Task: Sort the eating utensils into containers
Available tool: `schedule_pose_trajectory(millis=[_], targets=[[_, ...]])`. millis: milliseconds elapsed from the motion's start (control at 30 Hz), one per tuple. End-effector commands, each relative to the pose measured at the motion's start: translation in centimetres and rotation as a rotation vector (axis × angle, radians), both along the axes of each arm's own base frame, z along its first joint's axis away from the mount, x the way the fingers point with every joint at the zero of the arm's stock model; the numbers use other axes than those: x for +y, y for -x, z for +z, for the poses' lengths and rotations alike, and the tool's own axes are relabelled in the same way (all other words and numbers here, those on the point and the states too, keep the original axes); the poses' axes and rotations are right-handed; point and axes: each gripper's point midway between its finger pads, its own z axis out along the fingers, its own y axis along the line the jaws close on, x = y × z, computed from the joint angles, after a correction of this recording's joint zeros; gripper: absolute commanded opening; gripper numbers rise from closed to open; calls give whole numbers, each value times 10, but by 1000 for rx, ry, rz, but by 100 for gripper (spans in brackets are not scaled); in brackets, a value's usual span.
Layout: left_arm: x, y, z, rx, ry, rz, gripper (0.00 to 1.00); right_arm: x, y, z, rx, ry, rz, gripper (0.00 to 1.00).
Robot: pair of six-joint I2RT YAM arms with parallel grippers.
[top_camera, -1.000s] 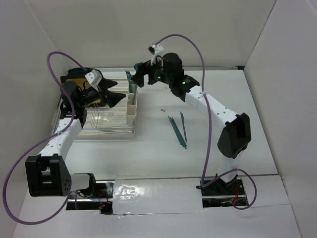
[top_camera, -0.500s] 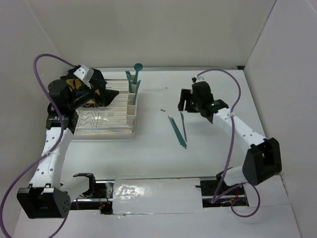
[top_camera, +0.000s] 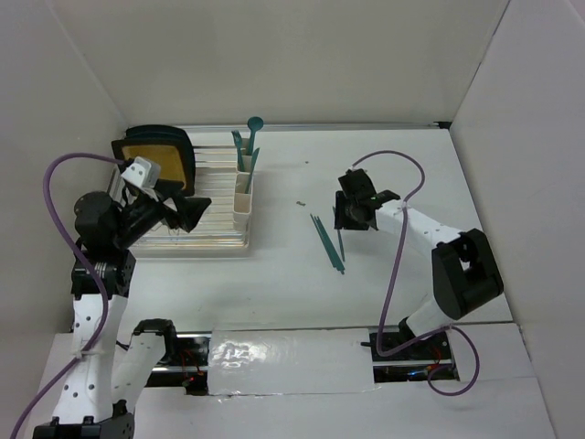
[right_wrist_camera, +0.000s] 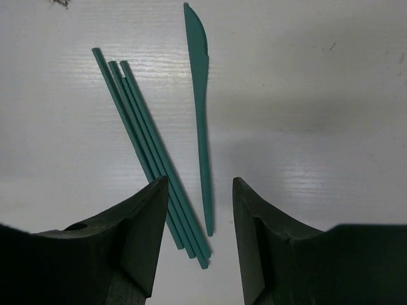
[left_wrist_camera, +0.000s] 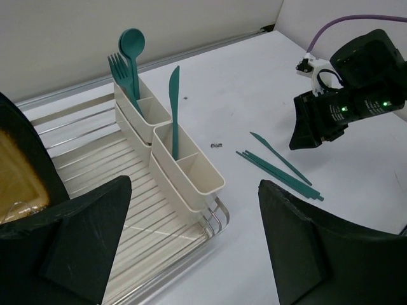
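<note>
Sorting partly done. The containers (left_wrist_camera: 191, 171), a row of joined cream cups, sit along the right edge of the wire dish rack (left_wrist_camera: 95, 159). Three teal pieces stand in them: a spoon (left_wrist_camera: 132, 47) and a fork (left_wrist_camera: 117, 66) at the far end of the row (same cup or neighbouring cups, cannot tell), and a standing knife (left_wrist_camera: 174, 95) in a cup nearer the middle. The nearest cup looks empty. Left on the counter (top_camera: 274, 293), well apart from the rack on its right side: a loose knife (right_wrist_camera: 200, 95) lying flat, and just beside it four slim teal sticks (right_wrist_camera: 146, 146) lying side by side and touching. Their ends look plain, so I cannot tell what kind of utensil they are. The right gripper (right_wrist_camera: 200, 190) hangs low over this group, jaws released and empty, straddling the handle end of the loose knife with no contact that shows. The left gripper (top_camera: 196, 212) hovers over the rack to the left of the containers, jaws spread wide, nothing between them. A yellow-and-black plate (top_camera: 155, 155) stands at the rack's back left. A dark speck (top_camera: 301, 203) lies between the rack and the loose pieces. Judgement: three pieces in, five to go. The loose knife reads as the next pick, and being thin and flat on the counter, it may slip from a pinch.
</note>
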Motion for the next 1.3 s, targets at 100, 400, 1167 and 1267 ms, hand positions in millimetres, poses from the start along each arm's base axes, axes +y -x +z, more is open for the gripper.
schedule_pose_trajectory(millis=[100,400,1167,1267], targets=[[0,15,-9,83,41,23,94,6,-3,-9,-11,40,52,48],[2,30,-9,96,35,42,94,7,-6,-41,51,86,83,39],[-17,16,3,65,0,-127,95,41,-17,-19,-35,-142,257,0],[-23,6,6,114,47,-158,95,59,-24,42,-207,-273,361,0]])
